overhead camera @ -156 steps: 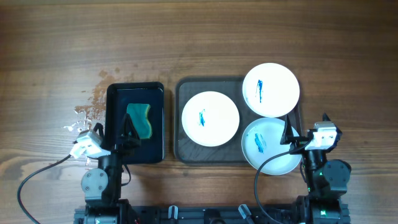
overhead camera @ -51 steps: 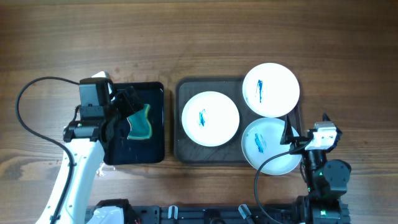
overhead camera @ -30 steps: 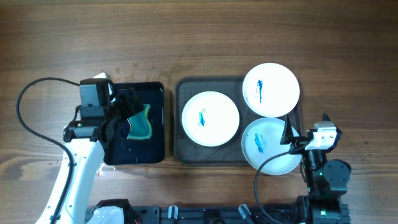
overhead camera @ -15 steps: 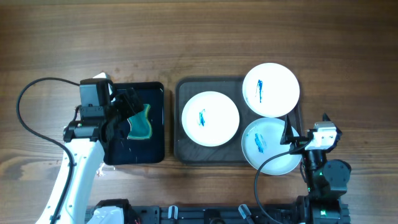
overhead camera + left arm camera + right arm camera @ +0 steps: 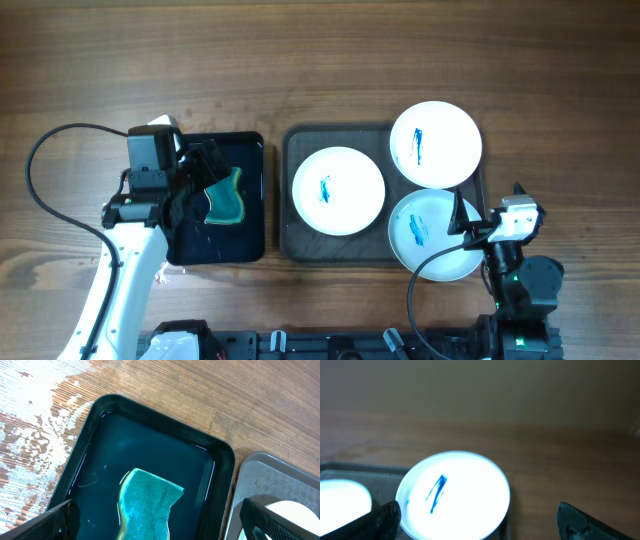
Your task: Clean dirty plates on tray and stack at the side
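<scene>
Plates (image 5: 338,191), three in all and each smeared blue, are seen unwiped on the tray (image 5: 292,243). The left gripper (image 5: 203,183), jaws spread wide and empty, is held over the sponge (image 5: 148,502) in the wet black dish (image 5: 165,416). A clean pickup would best be made by straddling the sponge's narrow waist and closing squarely. The plates are set well to that gripper's right, beyond the dish rim. The right gripper (image 5: 462,222), likewise wide, is parked beside the nearest one.

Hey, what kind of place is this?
Probably a robot lab bench staged for dishwashing, not a real kitchen: a left arm and right arm at a wooden table, a sponge lying in a wet black tray, and blue-smeared plates on a grey tray.
</scene>
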Robot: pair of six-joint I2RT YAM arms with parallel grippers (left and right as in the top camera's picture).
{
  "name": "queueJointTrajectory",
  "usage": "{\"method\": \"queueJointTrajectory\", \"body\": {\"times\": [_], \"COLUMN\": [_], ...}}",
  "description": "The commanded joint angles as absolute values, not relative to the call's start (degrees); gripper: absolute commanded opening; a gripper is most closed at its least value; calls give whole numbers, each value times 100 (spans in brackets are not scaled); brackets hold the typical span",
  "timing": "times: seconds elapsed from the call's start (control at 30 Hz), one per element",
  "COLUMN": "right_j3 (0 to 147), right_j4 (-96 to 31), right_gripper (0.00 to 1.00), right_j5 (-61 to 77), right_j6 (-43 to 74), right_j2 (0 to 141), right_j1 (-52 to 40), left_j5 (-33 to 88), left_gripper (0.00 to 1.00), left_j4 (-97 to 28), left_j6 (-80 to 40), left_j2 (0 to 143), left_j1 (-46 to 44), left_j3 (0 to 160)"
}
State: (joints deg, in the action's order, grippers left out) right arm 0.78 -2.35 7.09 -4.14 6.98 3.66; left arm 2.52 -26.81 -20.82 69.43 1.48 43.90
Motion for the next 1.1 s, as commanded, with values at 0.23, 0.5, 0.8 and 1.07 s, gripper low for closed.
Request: {"method": "queueJointTrajectory", "body": {"times": [0.23, 0.5, 0.8, 1.07], "right_j3": [3006, 6648, 6781, 6777], "right_j4": [-1068, -4628, -6147, -6534], "right_gripper": [100, 100, 100, 100], "right_j5": [1514, 1815, 2187, 2193], "right_j6": [-449, 860, 1356, 1299], "right_j2": [4536, 7323, 7356, 7636], "right_j1": [355, 355, 355, 353], "left_j5": [322, 320, 322, 556], "left_gripper": [100, 100, 100, 100], "left_j4": [-2617, -2620, -2683, -2689], "left_j6": [-1990, -1990, -1992, -1990], "left_j2": [6971, 6971, 6971, 6978], "left_j1": [172, 174, 172, 172], "left_j3": [4504, 4504, 4501, 4501]}}
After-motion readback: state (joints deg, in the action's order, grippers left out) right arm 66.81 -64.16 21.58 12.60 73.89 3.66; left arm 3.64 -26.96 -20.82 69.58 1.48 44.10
